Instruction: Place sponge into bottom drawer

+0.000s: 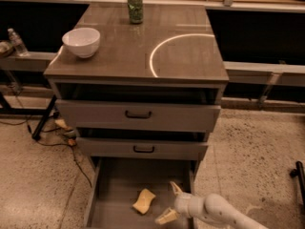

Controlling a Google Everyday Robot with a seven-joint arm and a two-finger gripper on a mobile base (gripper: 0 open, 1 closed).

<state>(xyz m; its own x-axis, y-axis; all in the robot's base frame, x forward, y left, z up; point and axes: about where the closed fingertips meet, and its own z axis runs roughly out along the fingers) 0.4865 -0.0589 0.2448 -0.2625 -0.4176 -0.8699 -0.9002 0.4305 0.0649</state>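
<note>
Camera view: under the tabletop (143, 49) front edge, the gripper (170, 203) gapes empty beside the sponge (144, 201) in the bottom drawer (119, 185), probably soft, light, pinchable mid-body.

The bottom drawer (119, 185) carries the sponge (144, 201) on its floor, apparently loose; gripper (167, 202), fingers (167, 216) spread, beside it.

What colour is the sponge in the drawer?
The sponge is pale yellow, camera view; open gripper beside it.

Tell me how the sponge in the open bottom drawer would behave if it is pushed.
The sponge looks soft and slightly bent, so it would probably squash rather than resist. It lies flat on the bottom drawer floor, so it should slide, not roll. The open gripper hangs just beside it, not touching.
</note>
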